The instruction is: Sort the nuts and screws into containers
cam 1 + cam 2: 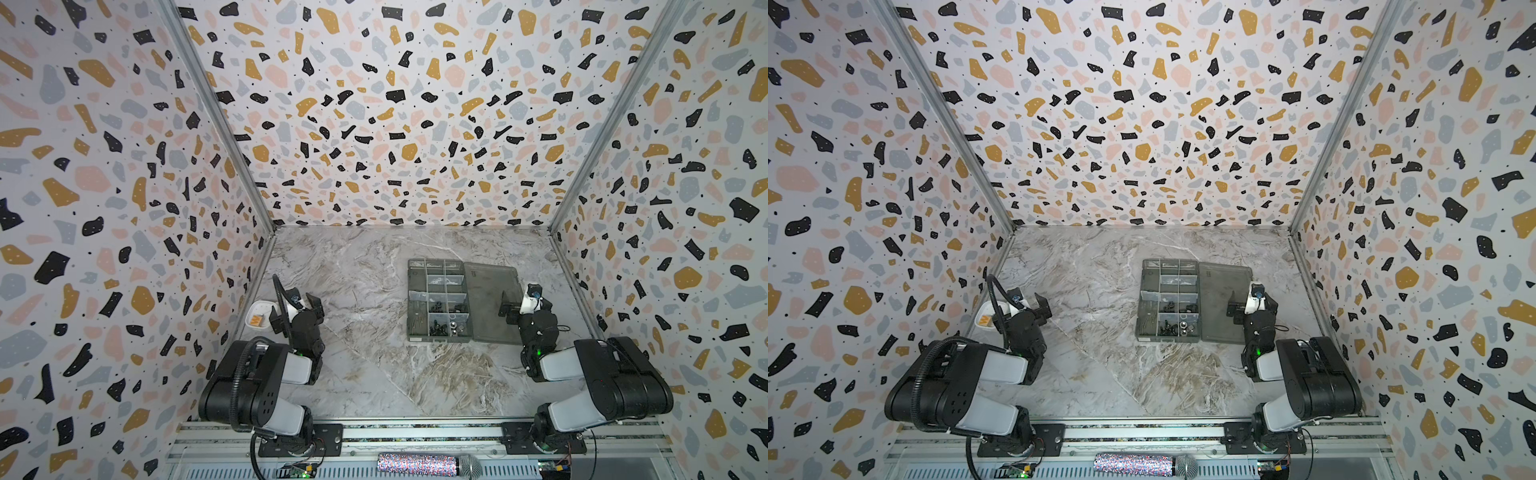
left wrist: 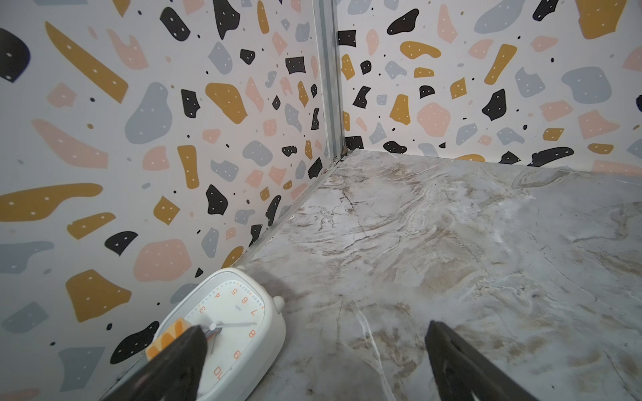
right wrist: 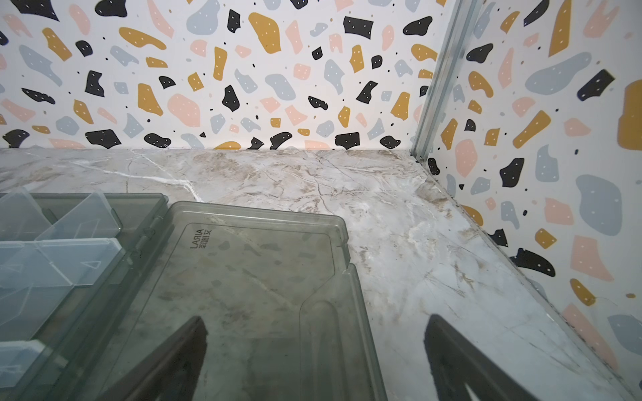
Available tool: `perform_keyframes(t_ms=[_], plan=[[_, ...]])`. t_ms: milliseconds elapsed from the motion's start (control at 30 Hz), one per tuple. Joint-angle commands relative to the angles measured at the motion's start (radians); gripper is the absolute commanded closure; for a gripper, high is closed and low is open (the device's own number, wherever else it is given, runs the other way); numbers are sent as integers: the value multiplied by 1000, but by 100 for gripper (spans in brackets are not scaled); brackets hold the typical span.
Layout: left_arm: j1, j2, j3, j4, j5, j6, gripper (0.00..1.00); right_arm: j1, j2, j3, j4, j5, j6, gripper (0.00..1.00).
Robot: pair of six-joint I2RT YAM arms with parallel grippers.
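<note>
The smoky-grey organiser box (image 1: 409,303) (image 1: 1139,303) lies right of centre on the marble table, with its lid (image 1: 492,303) (image 3: 250,284) folded open to the right. Its near containers hold thin nail-like screws (image 1: 417,322), small black pieces (image 1: 436,307) and shiny silver nuts (image 1: 454,324). The far containers (image 3: 80,222) look empty. My right gripper (image 1: 525,301) (image 3: 317,319) hovers open over the lid's right edge, holding nothing. Far from the box, my left gripper (image 1: 295,307) (image 2: 317,328) stands open and empty by the left wall.
A white rounded-square clock (image 2: 229,319) (image 1: 258,313) lies flat against the left wall, partly under one left finger (image 2: 180,357). Patterned walls close the table on three sides. A microphone (image 1: 428,463) lies on the front rail behind the arm bases.
</note>
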Motion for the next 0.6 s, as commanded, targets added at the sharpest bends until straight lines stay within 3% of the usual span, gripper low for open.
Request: perform_keyframes(t_ms=[0,567], plan=[[6,-13,17,38,-16,-13,0,4,1,-1,26,12,-13,1],[6,-5,17,48,-16,-12,0,-5,6,10,9,-6,-10,1]])
